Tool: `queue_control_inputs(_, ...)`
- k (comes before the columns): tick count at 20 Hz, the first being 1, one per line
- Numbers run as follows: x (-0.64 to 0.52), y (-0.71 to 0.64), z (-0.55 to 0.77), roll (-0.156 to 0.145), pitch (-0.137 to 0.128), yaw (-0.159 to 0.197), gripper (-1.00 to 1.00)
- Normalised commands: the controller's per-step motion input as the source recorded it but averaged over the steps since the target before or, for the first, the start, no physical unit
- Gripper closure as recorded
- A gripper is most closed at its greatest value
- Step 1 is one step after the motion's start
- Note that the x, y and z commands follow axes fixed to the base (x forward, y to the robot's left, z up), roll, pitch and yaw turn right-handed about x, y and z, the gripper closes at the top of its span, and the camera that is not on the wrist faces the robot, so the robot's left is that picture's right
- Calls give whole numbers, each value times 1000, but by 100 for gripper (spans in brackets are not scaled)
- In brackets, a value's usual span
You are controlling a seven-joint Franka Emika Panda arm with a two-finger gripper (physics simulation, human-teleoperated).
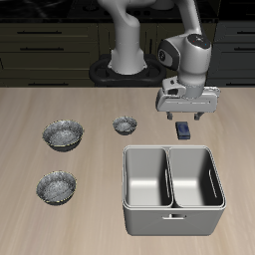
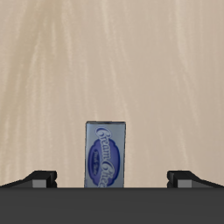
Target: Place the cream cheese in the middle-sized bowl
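The small flat silver-blue cream cheese box with a dark-blue oval label (image 1: 184,129) lies flat on the wooden table (image 1: 100,219), in the upper right of the exterior frame, just behind the grey two-compartment metal bin (image 1: 171,177). It looks light, stiff and smooth-sided, so pinching across its narrow width should hold it without crushing. The white arm's two-finger gripper (image 1: 184,115) points straight down just above the box, jaws spread wide and holding nothing; in the wrist view the box (image 2: 107,155) sits between the two fingertips (image 2: 39,178). The shiny crinkled middle-sized bowl (image 1: 56,186), my best guess among two near-equal ones, is well apart at lower left
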Motion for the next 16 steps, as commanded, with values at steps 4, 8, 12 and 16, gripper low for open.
queue_control_inputs(4, -218, 160, -314, 19, 32, 16, -100)
queue_control_inputs(8, -139, -9, -203, 12, 55, -3, -100)
queue_control_inputs(12, -3, -32, -33, 5, 13, -1, -100)
queue_control_inputs(16, 60, -76, -442, 28, 74, -1, -100)
